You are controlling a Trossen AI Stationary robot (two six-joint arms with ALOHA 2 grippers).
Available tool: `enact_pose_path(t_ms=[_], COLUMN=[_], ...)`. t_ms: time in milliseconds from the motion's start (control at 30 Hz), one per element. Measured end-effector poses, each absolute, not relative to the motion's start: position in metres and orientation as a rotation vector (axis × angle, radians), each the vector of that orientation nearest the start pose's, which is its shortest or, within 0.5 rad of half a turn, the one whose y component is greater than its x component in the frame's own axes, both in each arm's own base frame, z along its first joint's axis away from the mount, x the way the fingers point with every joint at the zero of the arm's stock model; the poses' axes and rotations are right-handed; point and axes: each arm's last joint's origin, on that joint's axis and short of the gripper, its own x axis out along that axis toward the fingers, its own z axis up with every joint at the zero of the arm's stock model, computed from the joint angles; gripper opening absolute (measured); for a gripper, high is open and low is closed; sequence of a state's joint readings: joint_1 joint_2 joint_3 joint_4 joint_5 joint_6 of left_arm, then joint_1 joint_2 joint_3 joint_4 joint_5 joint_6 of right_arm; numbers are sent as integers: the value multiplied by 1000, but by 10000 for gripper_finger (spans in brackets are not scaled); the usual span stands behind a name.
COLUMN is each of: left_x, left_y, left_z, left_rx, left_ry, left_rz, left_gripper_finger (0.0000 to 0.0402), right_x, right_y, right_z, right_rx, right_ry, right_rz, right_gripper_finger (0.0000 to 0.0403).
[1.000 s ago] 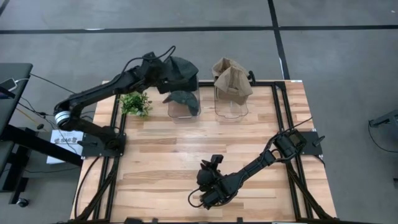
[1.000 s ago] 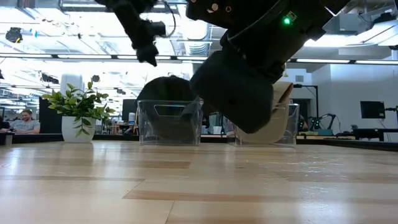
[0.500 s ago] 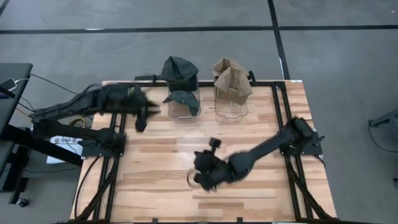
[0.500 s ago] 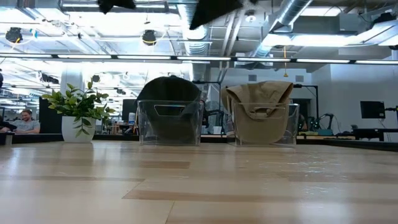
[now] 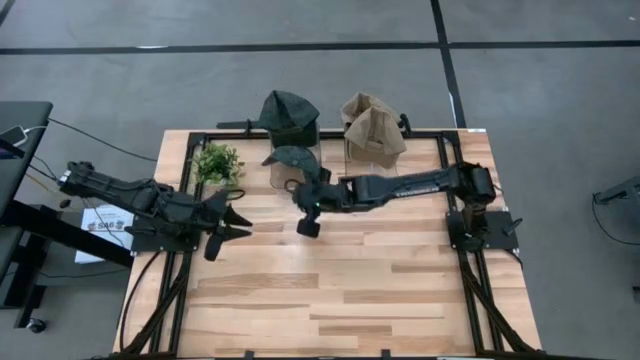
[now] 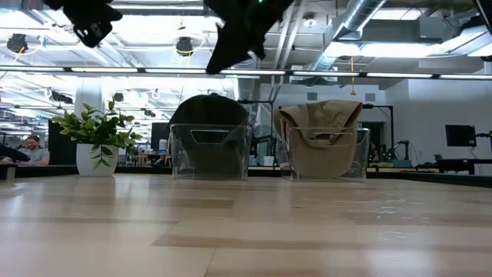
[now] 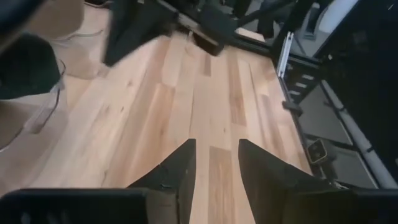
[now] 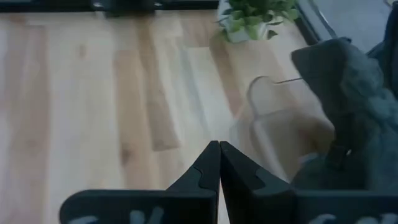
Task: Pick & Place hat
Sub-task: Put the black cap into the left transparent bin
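**A:** What do the hats look like?

**B:** There are dark green hats (image 5: 288, 110) and tan hats (image 5: 372, 124), all soft cloth. The dark ones are heaped in and over the left clear bin (image 5: 297, 172) at the back of the worktop (image 5: 330, 290), one draped down with its brim hanging over the bin's front. The tan ones are piled in the right bin (image 5: 372, 172) just beside it. From the low view the dark crown (image 6: 209, 108) bulges above its bin wall, and the tan cloth (image 6: 319, 123) slumps over its rim.

**A:** And the plant?

**B:** A small potted plant (image 5: 217, 163) stands left of the dark bin, near the back edge.

**A:** What has changed?

**B:** Both arms have moved. A second ago the right gripper (image 5: 308, 222) was low over the front middle of the worktop; now that arm stretches across, with the gripper just in front of the dark bin. Its jaws are pressed together and hold nothing.

**A:** The left one?

**B:** The left gripper (image 5: 228, 226) has drawn back toward the worktop's left edge, in front of the plant. Its jaws stand narrowly apart, empty. The hats and bins have not shifted.
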State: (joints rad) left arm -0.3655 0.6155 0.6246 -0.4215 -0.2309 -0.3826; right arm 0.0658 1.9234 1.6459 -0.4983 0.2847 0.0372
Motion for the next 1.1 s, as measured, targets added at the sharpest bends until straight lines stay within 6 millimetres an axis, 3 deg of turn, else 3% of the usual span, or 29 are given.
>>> enact_pose_path(t_ms=[267, 433, 833, 1100], left_x=[134, 138, 150, 157], left_y=[-45, -45, -51, -53], left_z=[276, 275, 265, 260], left_rx=[-229, -227, -200, -187], left_ry=[384, 384, 451, 477], left_rz=[15, 19, 31, 36], left_gripper_finger=[118, 118, 118, 118], right_x=[444, 444, 433, 417], right_y=[-30, -58, -142, -202], right_z=[239, 228, 261, 268], right_rx=[-166, -244, -308, -242], right_ry=[866, 917, 853, 743], right_rz=[-309, -416, -555, -530], right_gripper_finger=[0, 0, 0, 0])
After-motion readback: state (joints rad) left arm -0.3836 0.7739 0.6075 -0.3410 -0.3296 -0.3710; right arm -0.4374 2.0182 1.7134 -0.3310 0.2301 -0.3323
